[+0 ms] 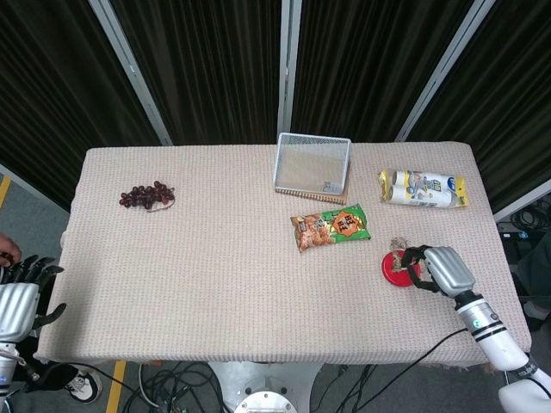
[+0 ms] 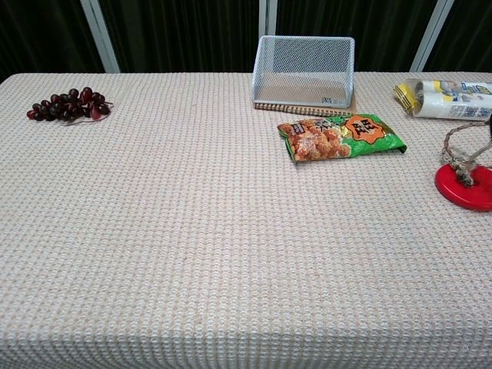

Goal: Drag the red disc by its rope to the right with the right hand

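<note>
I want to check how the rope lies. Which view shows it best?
The chest view: the rope loops up clear of the red disc. In the head view the right hand hides most of it.

A coarse, matt woven cloth [image 2: 192, 254] covers the table. The basket [image 2: 304, 71] at the far edge is pale wire mesh. The snack bag [image 2: 340, 136] is glossy printed film, the red disc [image 2: 464, 187] smooth plastic, its rope [image 2: 460, 150] rough twisted fibre.
</note>
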Controlling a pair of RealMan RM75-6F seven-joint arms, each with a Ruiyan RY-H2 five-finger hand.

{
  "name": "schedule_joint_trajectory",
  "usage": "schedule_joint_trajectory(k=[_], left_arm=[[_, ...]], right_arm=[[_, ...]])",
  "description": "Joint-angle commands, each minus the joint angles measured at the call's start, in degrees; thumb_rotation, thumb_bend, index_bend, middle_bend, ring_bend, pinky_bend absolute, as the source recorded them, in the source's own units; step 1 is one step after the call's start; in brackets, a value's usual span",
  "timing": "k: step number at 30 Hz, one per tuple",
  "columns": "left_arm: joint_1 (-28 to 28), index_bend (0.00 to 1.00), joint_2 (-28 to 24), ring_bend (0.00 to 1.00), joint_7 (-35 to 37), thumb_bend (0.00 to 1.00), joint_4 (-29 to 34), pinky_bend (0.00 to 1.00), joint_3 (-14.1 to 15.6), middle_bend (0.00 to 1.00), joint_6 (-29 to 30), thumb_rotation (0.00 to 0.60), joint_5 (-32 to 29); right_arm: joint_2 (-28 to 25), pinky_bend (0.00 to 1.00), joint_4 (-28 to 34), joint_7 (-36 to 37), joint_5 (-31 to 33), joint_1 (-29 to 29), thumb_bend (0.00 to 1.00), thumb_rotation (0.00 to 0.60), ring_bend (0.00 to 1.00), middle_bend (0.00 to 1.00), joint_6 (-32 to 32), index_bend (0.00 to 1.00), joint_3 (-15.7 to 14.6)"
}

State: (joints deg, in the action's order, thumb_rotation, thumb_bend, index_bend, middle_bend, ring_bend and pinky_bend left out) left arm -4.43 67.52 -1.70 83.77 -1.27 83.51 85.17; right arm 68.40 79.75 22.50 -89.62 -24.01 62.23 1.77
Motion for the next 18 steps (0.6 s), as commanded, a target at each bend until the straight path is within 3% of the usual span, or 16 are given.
schedule_joint_trajectory(k=[1,4,9,13,18], left_arm=[[-0.13,0.3,0.01,0.1,-0.01,0.19,0.12,0.16,-0.15,0.17,0.04,0.6,0.04],[-0.3,0.3,-0.1,0.1,-0.06,0.19,0.33,0.16,-0.28,0.17,0.16,0.6,0.23],[-0.21,0.3,-0.4,0.1,-0.34,0.19,0.88,0.16,-0.33,0.17,0.69,0.6,0.46],[-0.13,0.3,-0.48,0.1,-0.37,0.19,0.84,0.16,-0.4,0.17,0.7,0.6,0.15],[-0.3,0.3,-0.19,0.1,-0.67,0.19,0.72,0.16,-0.34,0.17,0.43,0.6,0.17]], right_arm=[[-5.96,0.07,10.46,-22.11,6.48,-0.78,0.0,0.6,0.0,0.0,-6.99,0.0,-2.14],[-7.05,0.02,14.46,-27.03,9.77,0.08,0.0,0.6,0.0,0.0,-5.37,0.0,-1.15],[-8.36,0.01,16.94,-28.24,11.74,0.7,0.0,0.6,0.0,0.0,-4.41,0.0,-0.64],[-7.75,0.0,16.3,-21.29,8.43,2.08,0.0,0.6,0.0,0.0,-1.49,0.0,-0.64],[-3.68,0.0,8.85,-12.65,-0.76,5.35,0.0,0.6,0.0,0.0,9.61,0.0,-1.1]])
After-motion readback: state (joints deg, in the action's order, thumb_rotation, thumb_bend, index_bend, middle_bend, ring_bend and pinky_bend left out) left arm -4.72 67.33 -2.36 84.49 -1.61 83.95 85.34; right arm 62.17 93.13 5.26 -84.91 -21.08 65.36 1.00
